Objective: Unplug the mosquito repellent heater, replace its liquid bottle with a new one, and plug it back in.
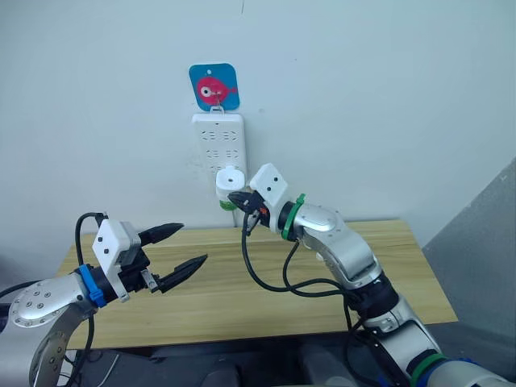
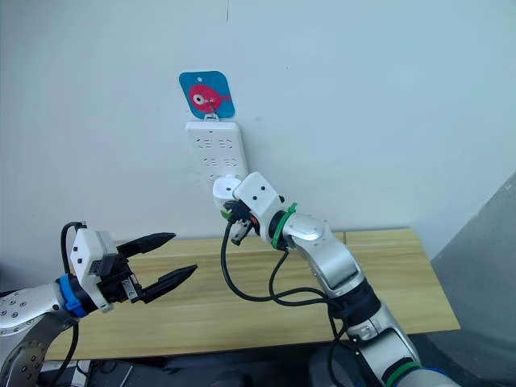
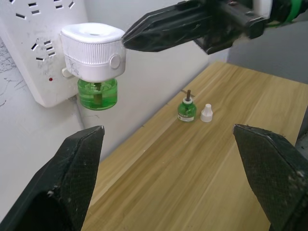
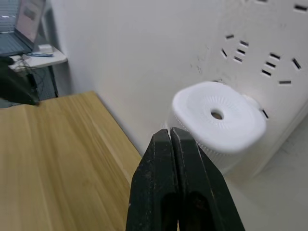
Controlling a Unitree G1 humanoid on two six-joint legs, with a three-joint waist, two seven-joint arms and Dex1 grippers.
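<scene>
The white mosquito repellent heater (image 1: 230,179) sits plugged into the bottom of the wall power strip (image 1: 218,141), and a green liquid bottle (image 3: 97,94) hangs under it. My right gripper (image 1: 236,196) is shut with nothing between its fingers; its tips are right at the heater's side, and contact is unclear. A second small green bottle (image 3: 186,109) with a bare wick stands on the table by the wall, beside a white cap (image 3: 206,113). My left gripper (image 1: 193,243) is open over the table's left part, well short of the heater.
The wooden table (image 1: 242,290) stands against the white wall. A blue hook sticker with a pink fish (image 1: 214,86) holds the strip. A black cable (image 1: 266,278) loops below my right wrist. A desk with a laptop (image 4: 24,24) stands further off.
</scene>
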